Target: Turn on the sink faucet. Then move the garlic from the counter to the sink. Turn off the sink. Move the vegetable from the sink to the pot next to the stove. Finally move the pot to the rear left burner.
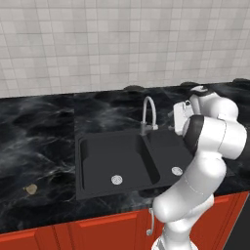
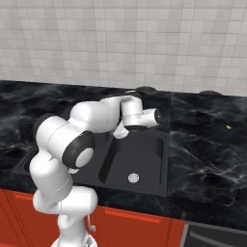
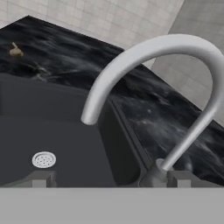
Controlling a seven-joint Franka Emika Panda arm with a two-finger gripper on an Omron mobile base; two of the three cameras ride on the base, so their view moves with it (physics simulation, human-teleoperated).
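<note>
We hold our gripper [image 3: 109,178] wide open and empty at the base of the sink faucet [image 3: 175,57]; the garlic [image 1: 31,189] lies on the counter [image 1: 39,127]

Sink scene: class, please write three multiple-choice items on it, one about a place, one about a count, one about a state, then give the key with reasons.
1. Where is the garlic?
A. in the sink
B. on the counter left of the sink
C. in the end effector

2. How many bowls has the sink?
A. one
B. two
C. three

3. How is the end effector set?
A. open near the faucet base
B. shut on the garlic
C. shut on the spout

Key: B, it lies on the counter; B, a ridge divides two drains; A, tips stand apart beside the sink faucet.
</note>
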